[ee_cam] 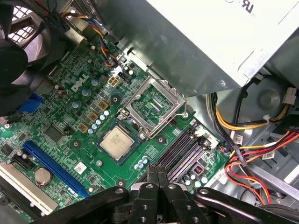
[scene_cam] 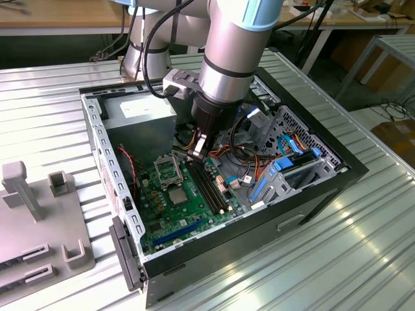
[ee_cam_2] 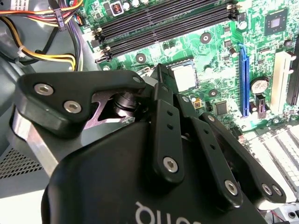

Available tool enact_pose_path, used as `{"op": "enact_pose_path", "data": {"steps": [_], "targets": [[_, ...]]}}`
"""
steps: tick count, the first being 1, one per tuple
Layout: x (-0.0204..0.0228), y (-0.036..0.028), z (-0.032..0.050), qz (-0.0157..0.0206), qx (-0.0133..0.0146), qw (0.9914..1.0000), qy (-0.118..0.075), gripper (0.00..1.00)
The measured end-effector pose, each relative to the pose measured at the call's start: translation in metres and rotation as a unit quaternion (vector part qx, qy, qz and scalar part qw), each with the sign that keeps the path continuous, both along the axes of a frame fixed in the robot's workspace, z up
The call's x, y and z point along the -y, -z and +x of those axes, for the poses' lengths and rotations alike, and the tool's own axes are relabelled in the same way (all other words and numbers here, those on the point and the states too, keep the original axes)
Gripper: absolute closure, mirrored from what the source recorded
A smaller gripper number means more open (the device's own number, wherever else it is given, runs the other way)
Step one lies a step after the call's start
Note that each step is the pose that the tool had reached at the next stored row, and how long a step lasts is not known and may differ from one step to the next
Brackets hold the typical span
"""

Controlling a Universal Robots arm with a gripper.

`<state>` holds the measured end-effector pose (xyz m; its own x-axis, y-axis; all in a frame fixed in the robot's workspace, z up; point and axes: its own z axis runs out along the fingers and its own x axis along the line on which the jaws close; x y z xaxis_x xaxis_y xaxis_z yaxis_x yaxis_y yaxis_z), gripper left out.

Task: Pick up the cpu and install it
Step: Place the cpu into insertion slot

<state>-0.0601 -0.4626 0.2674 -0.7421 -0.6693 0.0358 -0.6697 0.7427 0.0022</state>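
Note:
The cpu (ee_cam: 117, 141), a small silvery square with a greenish rim, lies flat on the green motherboard (ee_cam: 60, 119) right beside the square metal socket frame (ee_cam: 152, 105). In the exterior view the cpu (scene_cam: 179, 194) sits just in front of the socket frame (scene_cam: 167, 170) inside the open computer case (scene_cam: 324, 184). My gripper (scene_cam: 199, 154) hangs above the board, over the memory slots (scene_cam: 209, 188) and to the exterior view's right of the cpu. Its black fingers (ee_cam: 156, 175) are pressed together, shut on nothing. In the second wrist view the gripper (ee_cam_2: 161, 72) partly hides the cpu (ee_cam_2: 186, 77).
A grey power supply (scene_cam: 139, 110) stands at the back of the case, close behind the socket. Bundled coloured cables (ee_cam: 247, 135) and a blue drive cage (scene_cam: 285, 172) crowd the exterior view's right. A black fan (ee_cam: 18, 51) sits by the board. A grey fixture (scene_cam: 39, 214) rests on the table outside.

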Motion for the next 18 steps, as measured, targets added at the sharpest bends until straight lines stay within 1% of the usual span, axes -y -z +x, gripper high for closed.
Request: {"op": "enact_pose_path", "data": {"steps": [5, 7, 8, 10, 11, 13, 14, 15, 16, 17, 18], "targets": [[0.0000, 0.0000, 0.0000, 0.0017, 0.0000, 1.00000, 0.000, 0.89], [0.0001, 0.0000, 0.0000, 0.0040, 0.0000, 0.99999, 0.000, 0.89], [0.0001, 0.0001, 0.0003, 0.0058, 0.0000, 0.99998, 0.000, 0.89], [0.0000, 0.0005, 0.0010, 0.0184, 0.0000, 0.99983, 0.000, 0.89], [0.0000, 0.0007, 0.0015, 0.0227, 0.0000, 0.99974, 0.000, 0.89], [0.0000, 0.0012, 0.0040, 0.0331, 0.0001, 0.99945, 0.000, 0.89], [0.0000, 0.0012, 0.0047, 0.0401, 0.0000, 0.99920, 0.000, 0.89], [0.0000, 0.0012, 0.0057, 0.0502, 0.0000, 0.99874, 0.000, 0.89], [0.0000, 0.0013, 0.0067, 0.0588, 0.0000, 0.99827, 0.000, 0.89], [0.0000, 0.0014, 0.0075, 0.0645, 0.0000, 0.99792, 0.000, 0.89], [0.0000, 0.0019, 0.0079, 0.0679, 0.0000, 0.99769, 0.000, 0.89]]}}
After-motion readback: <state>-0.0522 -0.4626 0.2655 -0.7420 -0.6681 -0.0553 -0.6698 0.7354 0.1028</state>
